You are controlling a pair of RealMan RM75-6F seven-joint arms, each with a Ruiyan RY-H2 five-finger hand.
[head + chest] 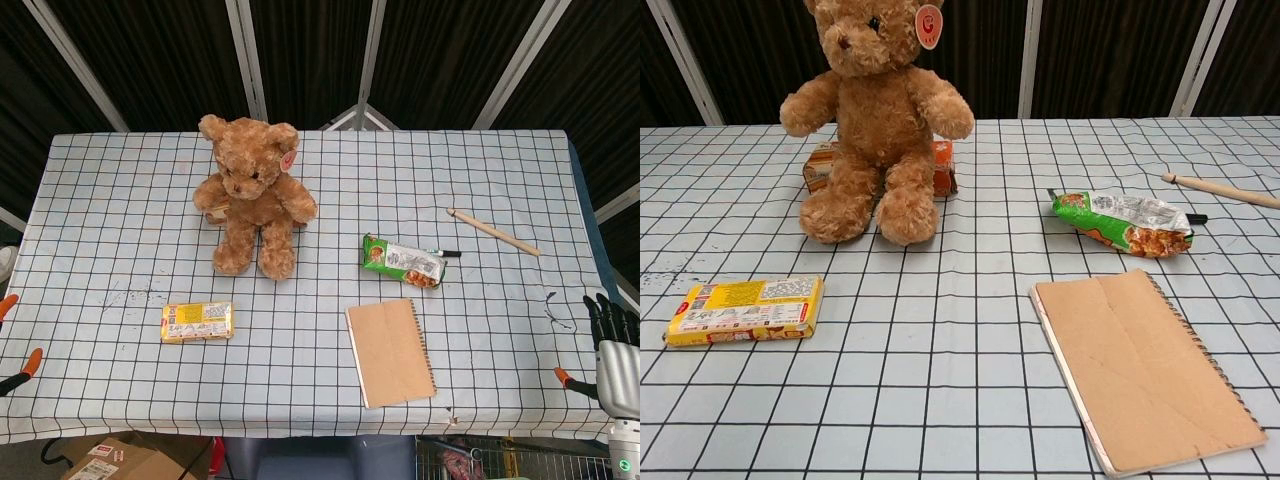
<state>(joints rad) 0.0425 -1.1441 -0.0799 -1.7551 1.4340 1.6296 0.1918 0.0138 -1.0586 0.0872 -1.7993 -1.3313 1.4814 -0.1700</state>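
Observation:
My right hand (pixel 612 335) shows at the lower right edge of the head view, beside the table's right edge, with dark fingers pointing up and apart and nothing in them. It is nearest a brown spiral notebook (pixel 390 352) (pixel 1150 370) lying flat near the front. A brown teddy bear (pixel 253 195) (pixel 877 115) sits upright at the middle left, with an orange box (pixel 941 167) behind it. A yellow packet (pixel 197 322) (pixel 746 310) lies front left. A green snack bag (pixel 402 261) (pixel 1122 222) lies centre right. My left hand appears at the left edge of the head view.
A wooden stick (pixel 493 232) (pixel 1222 190) lies at the far right, and a black pen (pixel 444 253) pokes out behind the snack bag. My orange fingertips hang over the checked tablecloth (pixel 120 200) at both sides. A cardboard box (pixel 110 462) sits below the front edge.

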